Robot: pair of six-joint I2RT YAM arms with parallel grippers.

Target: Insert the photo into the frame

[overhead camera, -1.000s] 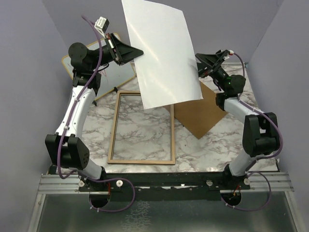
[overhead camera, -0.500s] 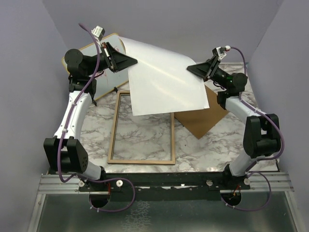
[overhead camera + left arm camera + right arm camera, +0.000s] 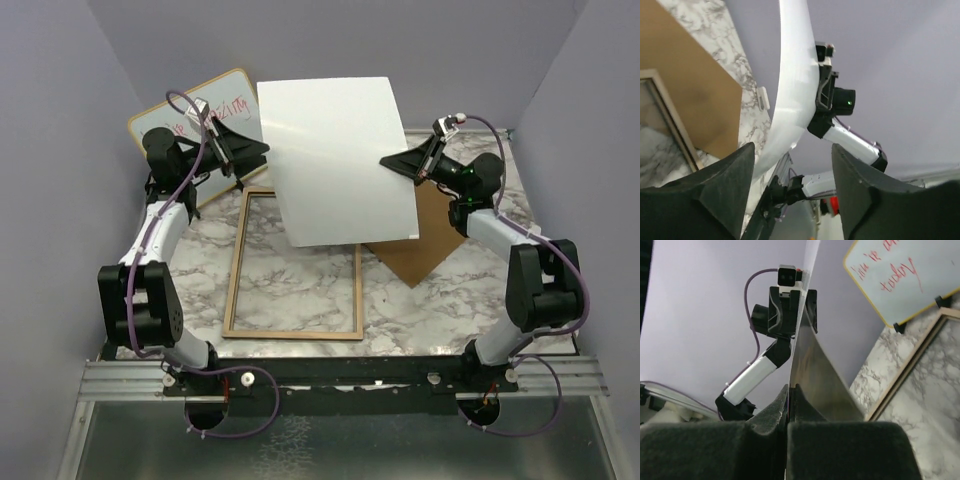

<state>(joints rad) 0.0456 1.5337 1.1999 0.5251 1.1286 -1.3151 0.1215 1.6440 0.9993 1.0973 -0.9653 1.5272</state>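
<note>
The photo (image 3: 340, 160) hangs in the air over the table's back half, its plain white reverse toward the top camera. My right gripper (image 3: 395, 163) is shut on its right edge; in the right wrist view the jaws (image 3: 789, 390) pinch the thin sheet (image 3: 817, 372). My left gripper (image 3: 262, 150) stands open at the photo's left edge. In the left wrist view the curved sheet (image 3: 792, 95) runs past the left finger, and nothing sits between the fingers (image 3: 710, 200). The frame (image 3: 293, 334) lies flat below, light wood face up.
A plain brown board (image 3: 425, 245) lies right of the frame, partly under the photo. A wood-edged whiteboard (image 3: 195, 115) with red handwriting leans at the back left. Purple walls close in both sides and the back. The marble table (image 3: 430, 310) shows at the front right.
The photo has dropped from steeply upright to a lower, flatter tilt. My left gripper has opened and let go of it, while my right gripper has shut on its right edge.
</note>
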